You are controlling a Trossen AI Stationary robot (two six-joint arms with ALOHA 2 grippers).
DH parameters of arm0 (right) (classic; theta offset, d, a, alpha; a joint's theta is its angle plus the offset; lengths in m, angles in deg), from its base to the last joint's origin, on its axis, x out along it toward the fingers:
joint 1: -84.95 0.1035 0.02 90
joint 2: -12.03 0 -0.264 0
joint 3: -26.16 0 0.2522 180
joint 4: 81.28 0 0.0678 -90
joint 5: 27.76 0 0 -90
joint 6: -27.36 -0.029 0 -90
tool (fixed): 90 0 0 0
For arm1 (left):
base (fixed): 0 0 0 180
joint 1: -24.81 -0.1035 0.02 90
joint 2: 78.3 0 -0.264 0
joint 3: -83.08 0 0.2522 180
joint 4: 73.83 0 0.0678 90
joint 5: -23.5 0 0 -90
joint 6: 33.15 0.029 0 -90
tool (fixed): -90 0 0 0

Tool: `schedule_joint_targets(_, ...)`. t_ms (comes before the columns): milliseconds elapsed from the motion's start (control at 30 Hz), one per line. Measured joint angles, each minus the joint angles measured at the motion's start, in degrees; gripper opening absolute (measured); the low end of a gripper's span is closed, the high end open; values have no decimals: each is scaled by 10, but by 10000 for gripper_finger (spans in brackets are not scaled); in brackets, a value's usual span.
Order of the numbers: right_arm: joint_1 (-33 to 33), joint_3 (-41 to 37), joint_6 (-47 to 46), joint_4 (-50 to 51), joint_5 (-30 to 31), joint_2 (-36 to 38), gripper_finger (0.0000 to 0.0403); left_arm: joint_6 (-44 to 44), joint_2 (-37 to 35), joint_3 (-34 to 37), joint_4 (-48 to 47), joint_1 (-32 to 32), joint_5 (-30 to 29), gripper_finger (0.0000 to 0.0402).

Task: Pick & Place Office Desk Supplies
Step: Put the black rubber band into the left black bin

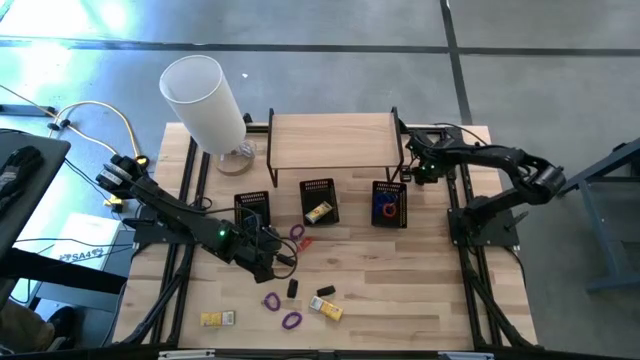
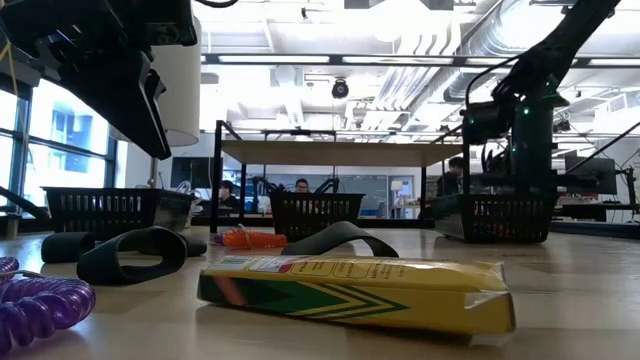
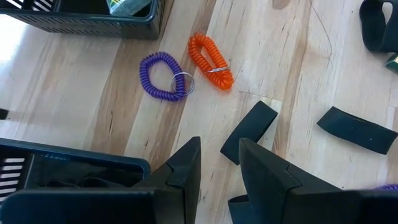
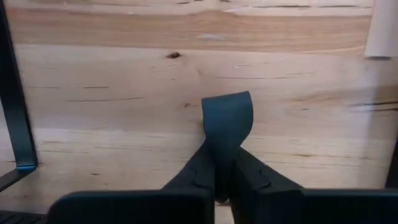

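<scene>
A light wooden slatted table [image 1: 400,270] seen from above, with two dark robot arms. The left gripper [image 1: 262,262] hangs low over the table's left-middle, just near of the leftmost of three small black mesh baskets [image 1: 252,209]; its fingers [image 3: 186,168] stand a little apart with nothing between them, above a flat black band piece [image 3: 250,130] lying on the wood. Just beyond that lie a purple coiled band loop [image 3: 163,76] and an orange coiled band loop [image 3: 210,60], side by side. The right gripper [image 1: 418,165] is at the far right, by the right end of a low wooden shelf [image 1: 330,138], its fingers clenched on a dark folded strap loop [image 4: 227,118] that stands up from them over the table top. The middle basket [image 1: 319,200] holds a yellow item; the right basket [image 1: 389,203] holds blue and red loops. Nearer the front edge lie more purple loops [image 1: 291,320], small black pieces [image 1: 325,291] and a yellow rectangular packet [image 1: 325,308], with another yellow packet [image 1: 217,319] to the left. A tall white cylinder [image 1: 205,100] stands at the far left
</scene>
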Motion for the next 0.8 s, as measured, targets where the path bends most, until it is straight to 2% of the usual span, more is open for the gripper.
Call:
schedule_joint_targets(200, 0, -3, 0, 25, 6, 48, 3, -2, 0, 0, 0, 0, 0, 104)
schedule_joint_targets(500, 2, 34, -3, 141, 7, 197, 3, -2, 0, 0, 0, 0, 0, 104)
schedule_joint_targets(800, 94, 108, -23, 197, 15, 343, 3, -9, 0, 0, 2, 0, 0, 104)
